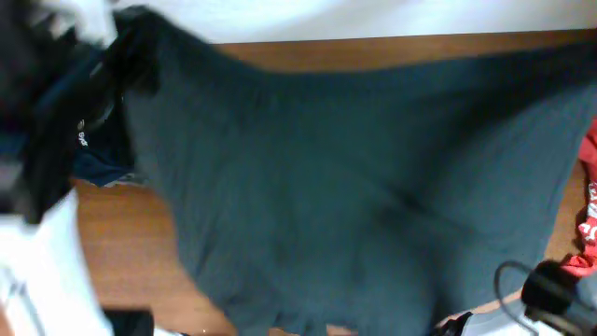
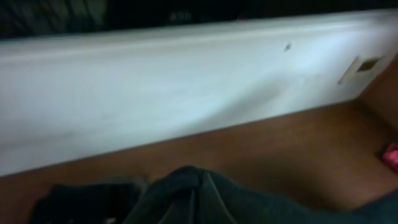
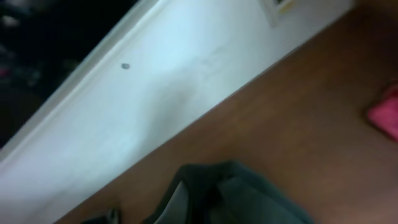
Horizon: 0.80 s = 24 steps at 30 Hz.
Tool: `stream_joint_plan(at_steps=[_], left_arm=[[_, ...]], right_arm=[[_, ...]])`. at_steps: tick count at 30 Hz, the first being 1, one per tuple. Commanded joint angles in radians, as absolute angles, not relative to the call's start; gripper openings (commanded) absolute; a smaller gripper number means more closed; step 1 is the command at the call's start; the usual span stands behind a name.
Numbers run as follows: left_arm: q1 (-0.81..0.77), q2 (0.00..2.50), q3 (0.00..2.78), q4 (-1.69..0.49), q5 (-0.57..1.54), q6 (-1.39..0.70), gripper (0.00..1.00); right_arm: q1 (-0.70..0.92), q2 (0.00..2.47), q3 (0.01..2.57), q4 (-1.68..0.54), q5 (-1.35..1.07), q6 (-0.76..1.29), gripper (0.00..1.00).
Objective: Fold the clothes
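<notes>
A large dark teal garment (image 1: 345, 205) hangs lifted above the wooden table (image 1: 131, 243), spread wide and blurred, filling most of the overhead view. My left gripper (image 1: 131, 51) holds its top left corner. In the left wrist view the cloth (image 2: 249, 205) bunches in a peak at my jaws (image 2: 196, 180), which hides the fingers. In the right wrist view a folded corner of the cloth (image 3: 261, 199) bunches at my right jaws (image 3: 217, 180). The right gripper is not clear in the overhead view.
A red garment (image 1: 588, 215) lies at the table's right edge and shows pink in the wrist views (image 2: 390, 155) (image 3: 385, 112). A dark blue cloth (image 1: 98, 168) lies at the left. A white wall panel (image 2: 186, 81) runs along the back. A black cable and mount (image 1: 546, 285) sit at the front right.
</notes>
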<state>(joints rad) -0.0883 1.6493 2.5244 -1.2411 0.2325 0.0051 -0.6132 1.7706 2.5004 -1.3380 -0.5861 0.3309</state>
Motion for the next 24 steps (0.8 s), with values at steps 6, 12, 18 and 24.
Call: stream_joint_plan(at_steps=[6, 12, 18, 24], left_arm=[[-0.089, 1.719, 2.6, -1.09, 0.371, -0.007, 0.0], [-0.089, 1.618, 2.76, -1.246, 0.372, 0.017, 0.0], [-0.089, 1.472, 2.765, -1.393, 0.371, 0.047, 0.0], [-0.089, 1.311, 2.765, -1.426, 0.311, 0.075, 0.0]], right_arm=[[-0.637, 1.768, 2.523, -1.272, -0.753, 0.292, 0.04], [-0.736, 1.64, 2.595, -1.428, -0.752, 0.296, 0.04], [-0.856, 1.492, 2.598, -1.545, -0.752, 0.295, 0.04], [-0.885, 1.417, 2.598, -1.577, -0.724, 0.296, 0.04]])
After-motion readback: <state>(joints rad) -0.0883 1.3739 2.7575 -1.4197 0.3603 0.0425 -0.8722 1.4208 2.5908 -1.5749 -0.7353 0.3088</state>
